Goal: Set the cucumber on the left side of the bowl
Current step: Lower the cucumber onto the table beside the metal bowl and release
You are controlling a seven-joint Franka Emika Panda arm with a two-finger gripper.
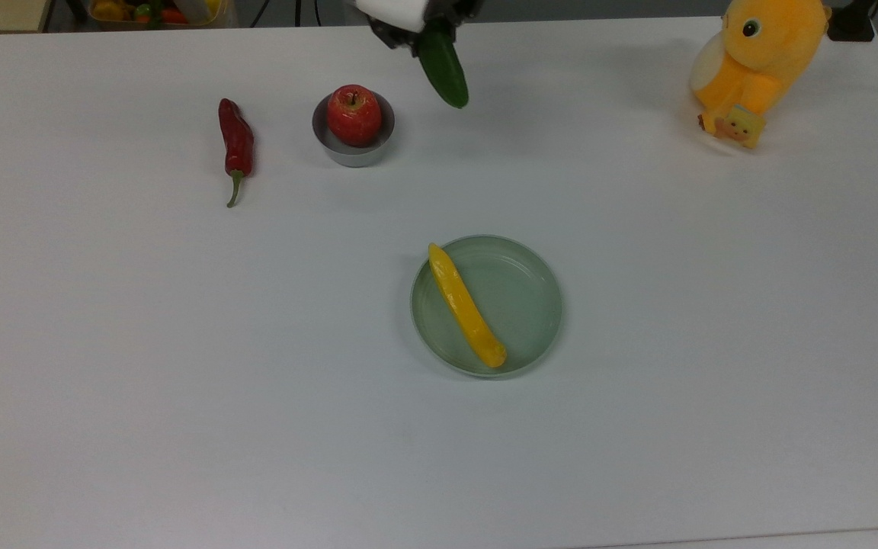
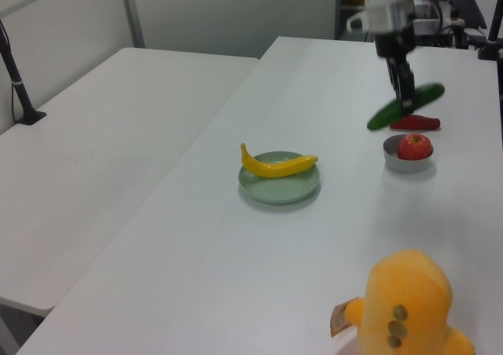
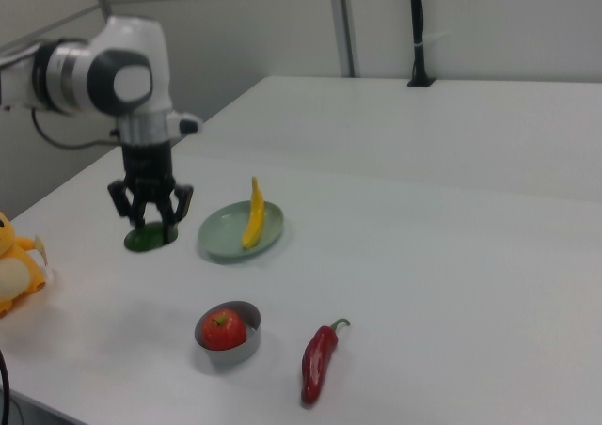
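A robotics lab or test room is suggested. Two plain white tabletop (image 2: 236,237) surfaces are set side by side against bare grey partition walls. Black camera poles (image 3: 418,30) are clamped at the edges, cables and equipment (image 2: 440,9) are seen behind, and a white robot arm (image 3: 113,77) is mounted alongside.

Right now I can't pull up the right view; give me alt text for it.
A white robot arm's gripper holds a dark green cucumber above the white table, to the right view's left of a pale green dish holding a yellow banana. Nearer the camera, a grey bowl holds a red apple, with a red chilli to its right.
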